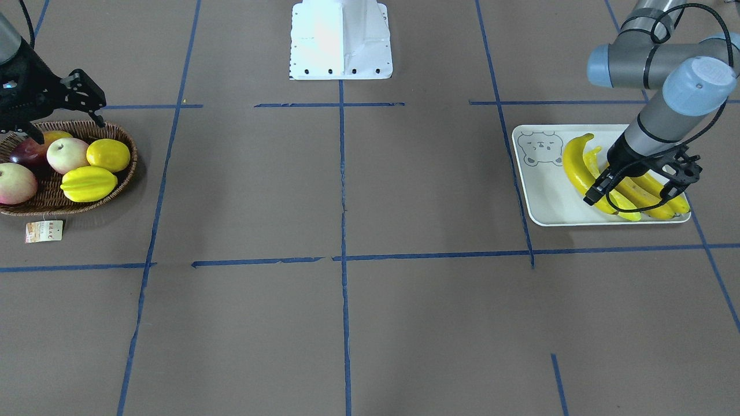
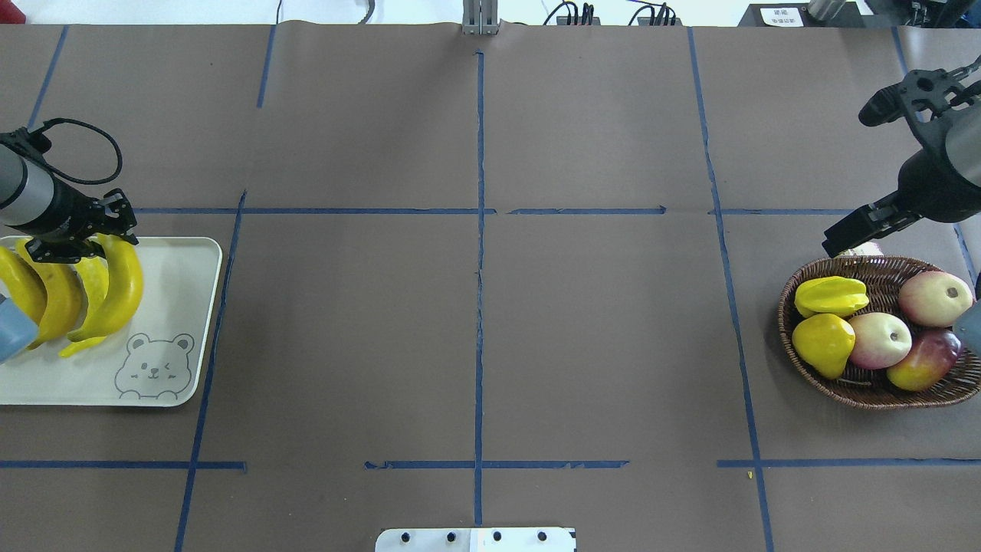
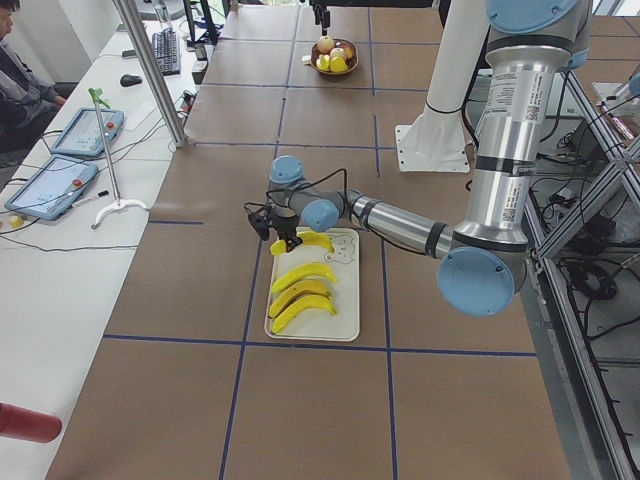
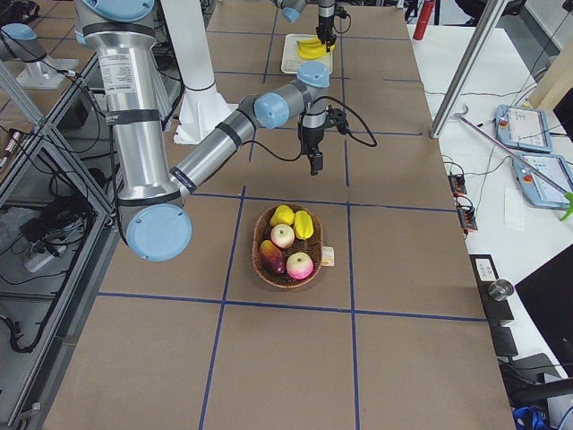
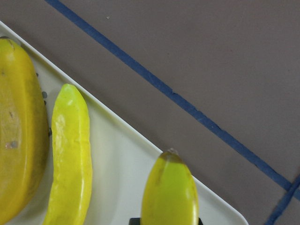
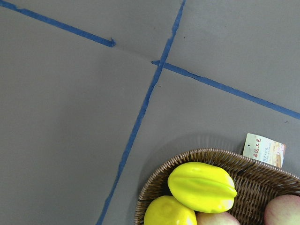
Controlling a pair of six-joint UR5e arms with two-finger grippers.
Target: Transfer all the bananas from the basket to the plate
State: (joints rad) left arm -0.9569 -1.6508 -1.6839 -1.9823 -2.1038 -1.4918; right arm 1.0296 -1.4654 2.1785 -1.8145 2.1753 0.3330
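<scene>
Several yellow bananas (image 2: pixel 123 287) lie side by side on the pale plate (image 2: pixel 176 261) with the bear face, at the table's left end. My left gripper (image 2: pixel 80 241) hangs low over their far ends, its fingers closed on one of them (image 1: pixel 633 193). In the left wrist view a banana tip (image 5: pixel 171 187) shows just below the camera, with two more bananas (image 5: pixel 70 150) beside it on the plate (image 5: pixel 122 164). The dark wicker basket (image 2: pixel 789 337) at the right end shows no banana. My right gripper (image 2: pixel 862 172) is open above the basket's far edge (image 1: pixel 63 118).
The basket holds a ridged starfruit (image 2: pixel 831 295), a round yellow fruit (image 2: pixel 824 345), two red-and-pale apples (image 2: pixel 935 299) and a mango. Its paper tag (image 6: pixel 262 149) lies on the table beside it. Blue tape lines cross the brown tabletop. The robot's white base (image 1: pixel 341 40) stands at mid-table.
</scene>
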